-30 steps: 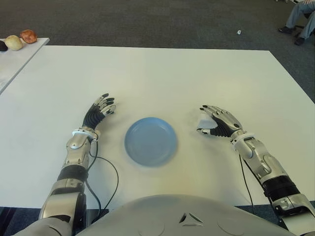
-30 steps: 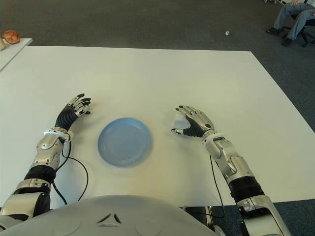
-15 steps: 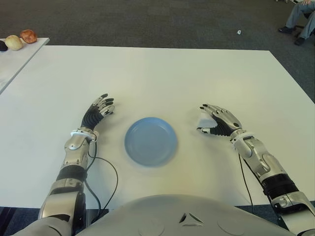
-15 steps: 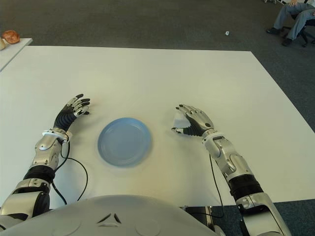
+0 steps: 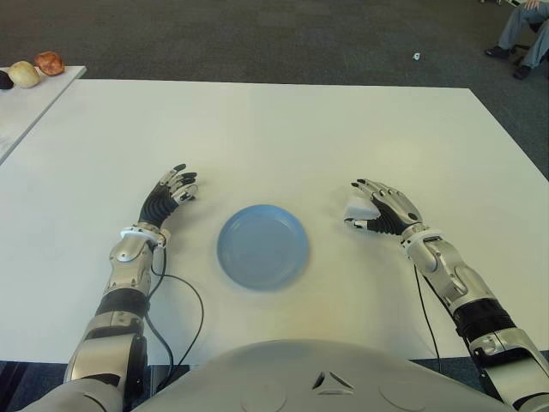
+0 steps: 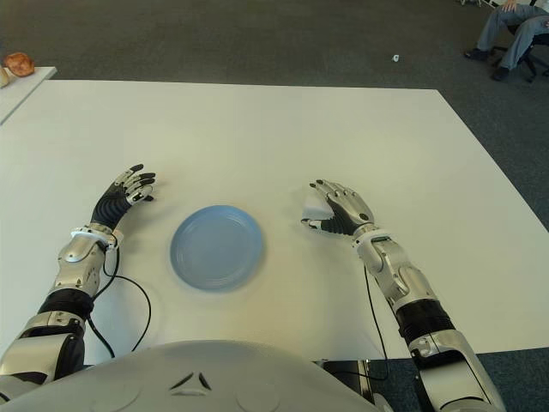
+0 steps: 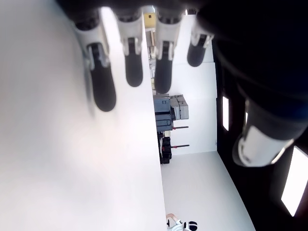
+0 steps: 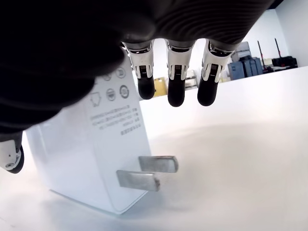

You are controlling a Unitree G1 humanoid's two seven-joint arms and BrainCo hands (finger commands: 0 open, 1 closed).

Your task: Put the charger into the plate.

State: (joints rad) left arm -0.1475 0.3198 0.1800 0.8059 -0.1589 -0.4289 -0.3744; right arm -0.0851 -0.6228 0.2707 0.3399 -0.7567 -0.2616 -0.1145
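A white charger [image 5: 356, 209] stands on the white table [image 5: 283, 129], just right of the empty blue plate [image 5: 225, 249]. My right hand [image 5: 382, 209] is cupped over it from the right. The thumb lies at its near side and the fingers reach over its top. In the right wrist view the charger [image 8: 91, 144] sits on the table with its two metal prongs [image 8: 144, 171] pointing out, and the fingertips [image 8: 175, 94] stretch past it without pressing on it. My left hand [image 5: 169, 193] shows left of the plate with fingers straight, holding nothing.
A side table [image 5: 17, 107] at the far left carries round food items [image 5: 26, 74]. A person's legs [image 5: 523, 34] show on the dark carpet at the top right. A black cable [image 5: 184, 318] loops from my left wrist near the table's front edge.
My right hand has shifted slightly right, and more of the charger shows beside its fingers. My left hand has drifted a little to the left.
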